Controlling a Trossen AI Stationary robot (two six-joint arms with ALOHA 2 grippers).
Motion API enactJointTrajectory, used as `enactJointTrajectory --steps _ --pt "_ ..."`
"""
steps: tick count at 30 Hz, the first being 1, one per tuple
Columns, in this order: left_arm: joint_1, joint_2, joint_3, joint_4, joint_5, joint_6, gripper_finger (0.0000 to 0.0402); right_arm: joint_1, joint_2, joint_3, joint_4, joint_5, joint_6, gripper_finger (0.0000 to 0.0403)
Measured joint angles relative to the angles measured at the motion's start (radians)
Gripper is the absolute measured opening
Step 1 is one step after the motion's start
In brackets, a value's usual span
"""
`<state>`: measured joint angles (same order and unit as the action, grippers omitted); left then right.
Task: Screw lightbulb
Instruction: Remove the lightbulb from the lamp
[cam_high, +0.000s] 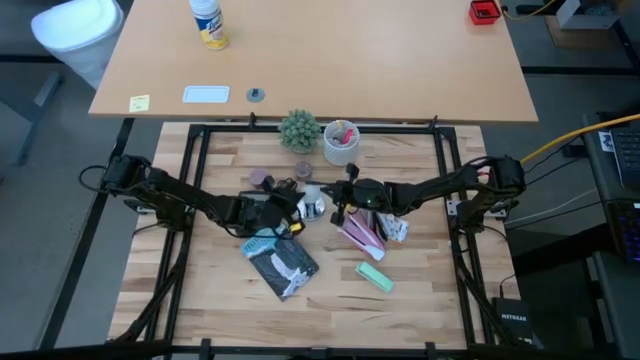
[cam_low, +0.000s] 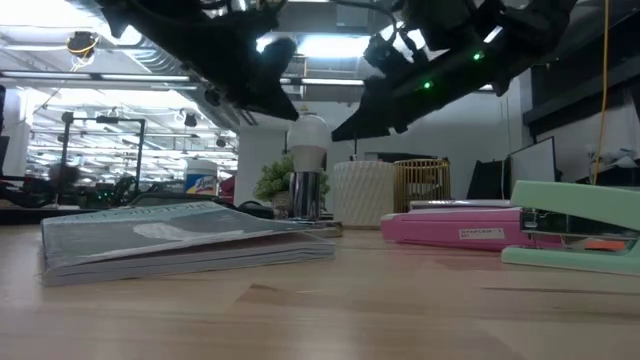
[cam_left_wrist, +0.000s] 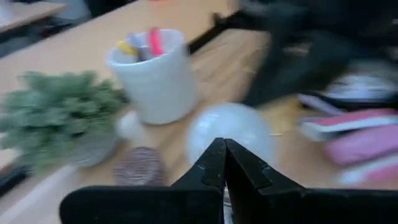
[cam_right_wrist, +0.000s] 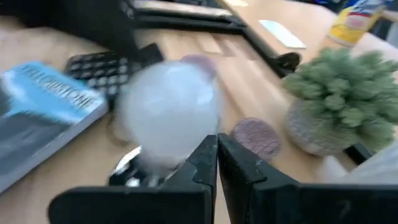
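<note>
The frosted white lightbulb (cam_low: 308, 136) stands upright, its screw end down in a shiny silver holder (cam_low: 305, 192) on the table. It also shows in the high view (cam_high: 313, 201). My left gripper (cam_left_wrist: 224, 158) is shut, just left of and above the bulb (cam_left_wrist: 231, 127), and shows in the high view (cam_high: 292, 207). My right gripper (cam_right_wrist: 216, 152) is shut, close on the right side of the bulb (cam_right_wrist: 166, 109), and shows in the high view (cam_high: 337, 207). My left gripper's shut tips stand close before the bulb's globe; I cannot tell whether they touch it. My right gripper's shut tips stand close beside the globe's right side; I cannot tell whether they touch it.
A grey-blue book (cam_high: 283, 262) lies near of the bulb, with a dark calculator (cam_right_wrist: 102, 68) beside it. A pink case (cam_high: 360, 236) and a mint stapler (cam_high: 375, 276) lie to the right. A small plant (cam_high: 298, 130), a white pen cup (cam_high: 340, 141) and a purple disc (cam_high: 262, 178) stand behind.
</note>
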<state>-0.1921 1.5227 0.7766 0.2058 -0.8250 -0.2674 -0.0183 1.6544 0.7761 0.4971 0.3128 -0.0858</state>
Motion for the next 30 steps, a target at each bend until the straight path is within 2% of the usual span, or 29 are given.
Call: enactJointTrajectory --steps 3,15,23,26,30 --pt "-0.014 0.004 0.0 -0.016 0.035 -0.014 0.0 -0.006 0.001 0.002 0.017 0.007 -0.004 0.002" --pt "-0.045 0.002 0.0 0.009 -0.007 -0.013 0.0 -0.07 -0.001 0.002 0.021 -0.036 -0.033 0.002" --pt "-0.052 0.0 0.0 0.083 -0.179 0.078 0.0 -0.051 -0.094 0.002 -0.03 -0.046 -0.051 0.002" --pt "-0.039 0.0 0.0 0.082 -0.254 0.082 0.0 -0.021 -0.128 0.002 -0.043 -0.102 -0.037 0.002" --pt "-0.004 0.0 0.0 0.067 -0.271 0.091 0.0 0.028 -0.132 0.003 -0.04 -0.183 -0.019 0.002"
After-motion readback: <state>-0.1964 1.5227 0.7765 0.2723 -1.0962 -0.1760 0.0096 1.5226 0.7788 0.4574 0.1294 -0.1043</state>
